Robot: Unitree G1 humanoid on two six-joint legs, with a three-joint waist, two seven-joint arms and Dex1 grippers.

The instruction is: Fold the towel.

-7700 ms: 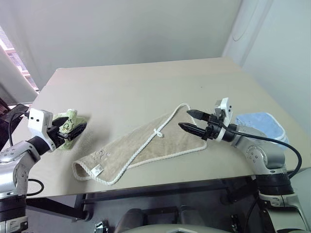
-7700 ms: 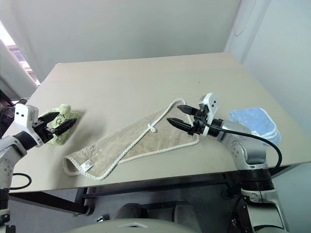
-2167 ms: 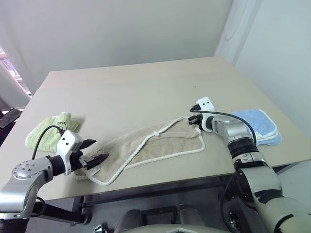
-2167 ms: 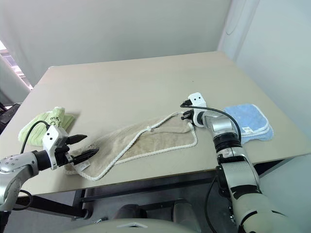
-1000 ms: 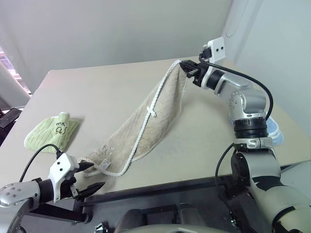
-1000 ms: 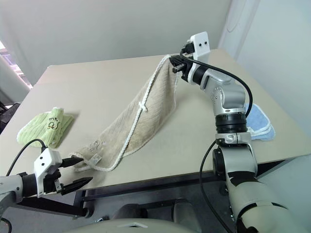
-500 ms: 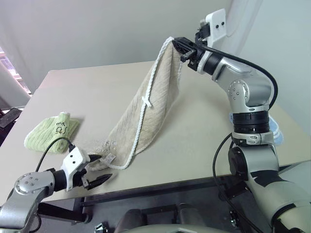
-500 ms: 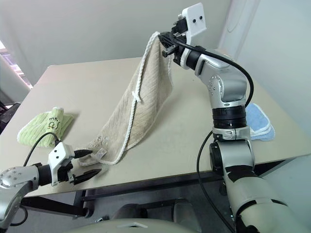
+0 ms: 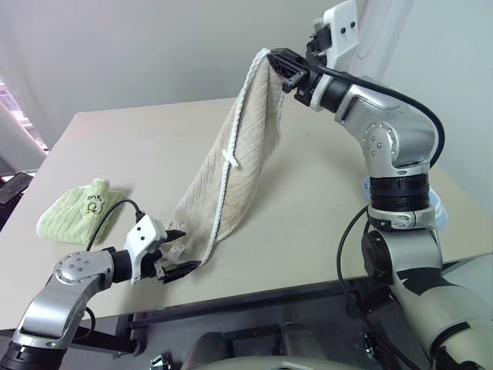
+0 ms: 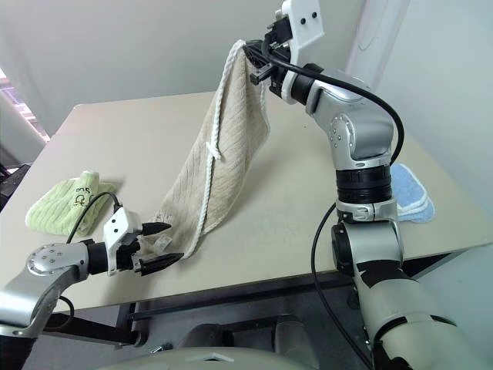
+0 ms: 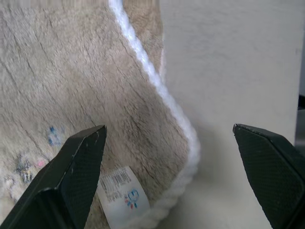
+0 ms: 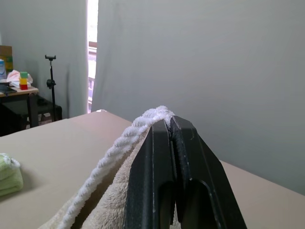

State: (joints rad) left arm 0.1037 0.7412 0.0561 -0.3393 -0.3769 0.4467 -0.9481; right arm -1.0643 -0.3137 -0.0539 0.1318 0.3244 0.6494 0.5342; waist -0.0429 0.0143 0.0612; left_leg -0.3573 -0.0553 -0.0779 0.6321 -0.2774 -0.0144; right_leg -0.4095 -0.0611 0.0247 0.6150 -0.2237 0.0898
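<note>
The beige towel (image 9: 243, 158) with white corded edging hangs from one corner, held high over the table by my right gripper (image 9: 279, 68), which is shut on that corner (image 12: 159, 117). Its lower end (image 9: 179, 245) rests on the table near the front edge. My left gripper (image 9: 179, 253) is open there, with its fingers on either side of the bottom corner and its white label (image 11: 121, 193). One finger (image 11: 71, 176) lies over the cloth, the other finger (image 11: 271, 167) is off to the side of the edging.
A folded light green towel (image 9: 77, 210) lies at the table's left. A folded light blue towel (image 10: 408, 193) sits at the right behind my right arm. The table's front edge (image 9: 262, 289) runs just below my left gripper.
My right gripper has raised the towel's corner a little higher and left. My left gripper has moved right and forward, up to the lower corner, still open.
</note>
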